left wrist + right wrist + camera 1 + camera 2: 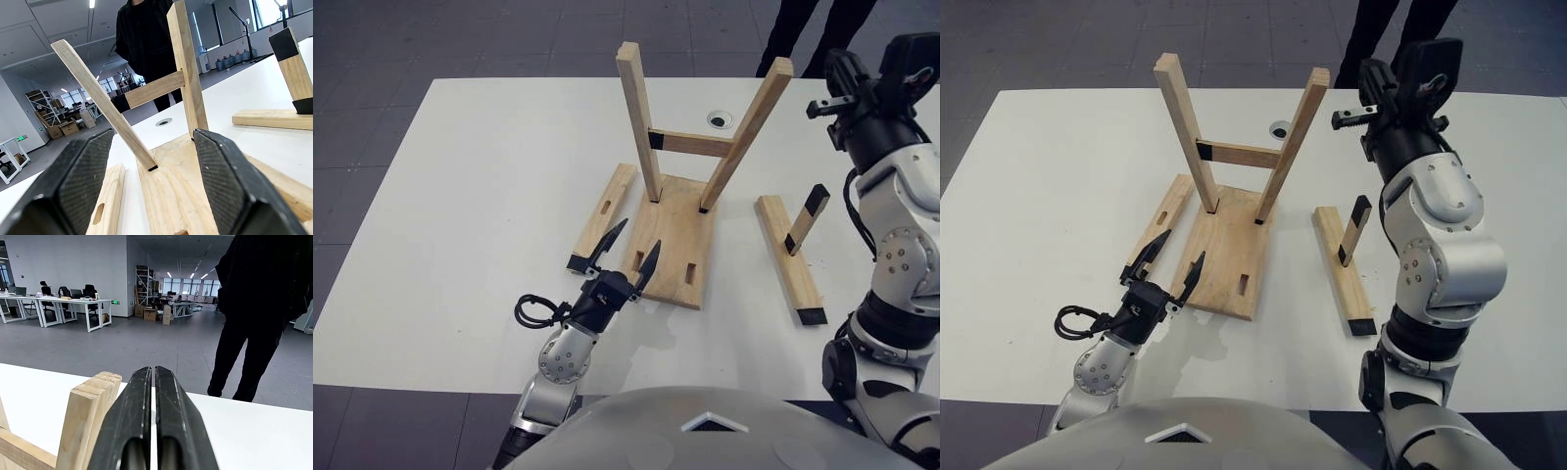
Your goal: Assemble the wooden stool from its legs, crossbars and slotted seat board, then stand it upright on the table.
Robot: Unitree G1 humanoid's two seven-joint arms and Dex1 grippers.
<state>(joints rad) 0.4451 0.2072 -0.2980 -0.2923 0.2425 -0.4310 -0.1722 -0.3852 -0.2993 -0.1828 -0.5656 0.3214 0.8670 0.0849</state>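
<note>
Step in hand, as I judge it: 2nd leg pair not yet built. The seat board (pixel 677 240) lies flat mid-desk (pixel 480 196), underside up. One pair is already seated in its far slots: two legs (pixel 639 117) standing and splayed, joined by a crossbar (pixel 690 143). The near slots are unfilled. A loose leg (pixel 604 216) lies flat just beside the board's left edge, mortise up, black cap at the near end. Another leg (pixel 788 257) lies flat to the board's right w/ a short crossbar (pixel 806 217) stuck upright in it, black tip on top. L tool (pixel 642 232) hangs low at the board's near-left corner, fingers spread wide, holding nothing. It's about over the gap betw. loose leg and board. R tool (pixel 152 372) is raised at far right near the top of the standing right leg, fingers pressed together, nothing in them. Next, I reckon: pick up the loose leg w/ L, mate it to the free crossbar end, and needs square alignment. Wood is pale, unfinished, w/ square edges.
</note>
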